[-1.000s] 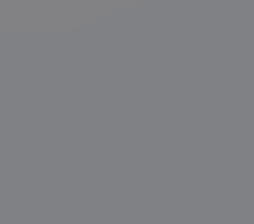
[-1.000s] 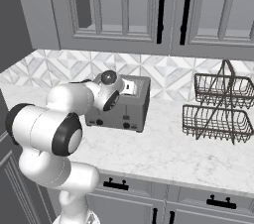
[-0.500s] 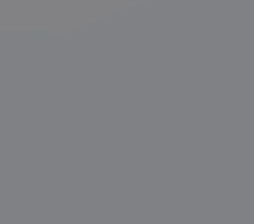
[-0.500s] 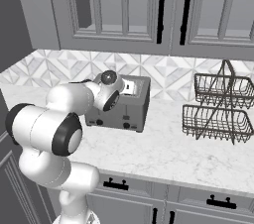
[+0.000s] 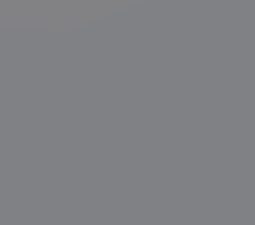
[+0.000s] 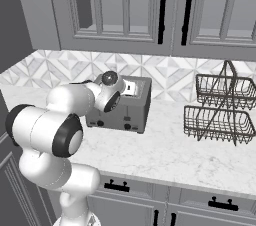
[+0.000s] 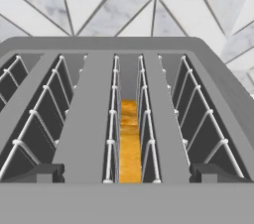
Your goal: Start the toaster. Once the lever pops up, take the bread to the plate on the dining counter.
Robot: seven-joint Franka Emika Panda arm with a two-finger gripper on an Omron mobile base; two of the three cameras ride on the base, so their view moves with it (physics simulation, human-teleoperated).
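Observation:
The grey toaster (image 6: 131,110) stands on the white marble-look counter against the tiled wall. My arm reaches over its left end, with the hand just above its top. In the hand view I look down into the toaster's slots (image 7: 74,119). The bread (image 7: 129,143) stands on edge deep in the narrow middle slot, and its visible edge is golden orange. My gripper (image 7: 129,173) is open, one dark fingertip (image 7: 44,172) low on each side of that slot, touching nothing. I cannot make out the toaster's lever. The plate and the dining counter are out of view.
A two-tier dark wire basket (image 6: 220,107) stands on the counter to the toaster's right. Grey wall cabinets (image 6: 150,10) hang above, and grey drawers with black handles (image 6: 116,186) sit below the counter edge. Bare counter (image 6: 160,150) lies in front of the toaster.

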